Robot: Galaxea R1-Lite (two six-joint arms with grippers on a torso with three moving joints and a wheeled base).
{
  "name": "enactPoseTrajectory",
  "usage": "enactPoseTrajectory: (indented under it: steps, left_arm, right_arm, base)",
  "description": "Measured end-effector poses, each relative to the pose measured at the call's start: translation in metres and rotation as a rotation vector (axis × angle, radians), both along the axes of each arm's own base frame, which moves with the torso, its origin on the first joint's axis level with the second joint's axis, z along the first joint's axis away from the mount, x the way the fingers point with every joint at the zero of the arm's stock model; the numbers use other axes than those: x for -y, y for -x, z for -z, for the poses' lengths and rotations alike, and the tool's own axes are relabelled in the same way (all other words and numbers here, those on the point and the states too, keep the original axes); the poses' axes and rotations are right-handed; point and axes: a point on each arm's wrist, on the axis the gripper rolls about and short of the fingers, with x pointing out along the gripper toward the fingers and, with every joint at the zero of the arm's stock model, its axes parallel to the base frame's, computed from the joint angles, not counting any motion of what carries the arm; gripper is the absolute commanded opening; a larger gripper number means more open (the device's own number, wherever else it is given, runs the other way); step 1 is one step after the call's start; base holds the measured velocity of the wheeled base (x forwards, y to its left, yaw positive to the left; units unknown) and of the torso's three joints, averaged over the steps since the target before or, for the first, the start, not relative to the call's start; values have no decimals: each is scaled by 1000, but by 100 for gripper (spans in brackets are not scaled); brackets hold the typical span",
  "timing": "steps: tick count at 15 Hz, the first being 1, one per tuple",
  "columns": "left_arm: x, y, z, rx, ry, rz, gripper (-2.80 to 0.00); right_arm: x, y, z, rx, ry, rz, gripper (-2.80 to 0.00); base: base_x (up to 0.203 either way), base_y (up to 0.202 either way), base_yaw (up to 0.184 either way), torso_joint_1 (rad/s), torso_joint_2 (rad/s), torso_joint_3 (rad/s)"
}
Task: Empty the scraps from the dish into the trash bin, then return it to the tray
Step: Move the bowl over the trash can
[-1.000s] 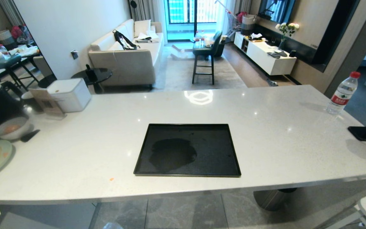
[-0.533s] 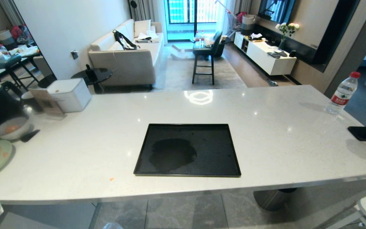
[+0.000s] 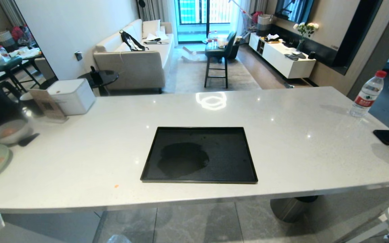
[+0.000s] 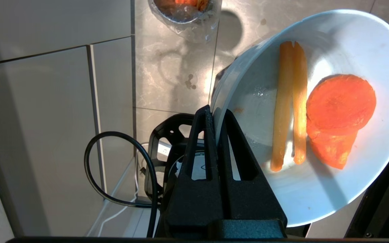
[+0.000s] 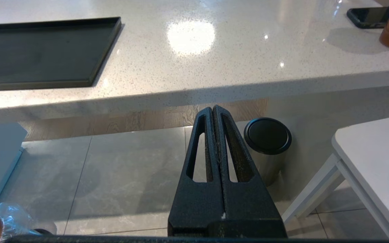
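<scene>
Counter (image 3: 79, 162) tray (image 3: 199, 155) bare; wrist shows dish (image 4: 316, 118) gripped.

head: high over counter | right wrist: low, shares tray (image 3: 199, 155) | left wrist: floorward, close

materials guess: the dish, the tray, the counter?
Dish: smooth, glossy pale blue-white, with a soft sheen; looks like glazed ceramic, though melamine is possible. The left gripper is shut on its rim.
Tray: matte black with a low raised rim and a dull blotch inside; probably plastic or coated metal.
Counter: polished, speckled white slab mirroring the ceiling light; likely quartz or similar stone.
</scene>
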Motion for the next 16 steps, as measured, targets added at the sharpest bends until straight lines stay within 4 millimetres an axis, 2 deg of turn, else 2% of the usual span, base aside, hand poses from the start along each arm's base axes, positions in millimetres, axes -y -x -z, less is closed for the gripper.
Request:
enactPoseTrajectory:
  steps: [9,16]
  left_arm:
    - [0,0,0,-3,2,1,-280]
    - [0,0,1,-5,2,1,-280]
  right_arm:
    - [0,0,0,-1,0,0,-280]
    - [0,0,0,0,0,0,-280]
  base:
    - [0,0,0,-133,358,218]
    - [0,0,0,-178,532,349]
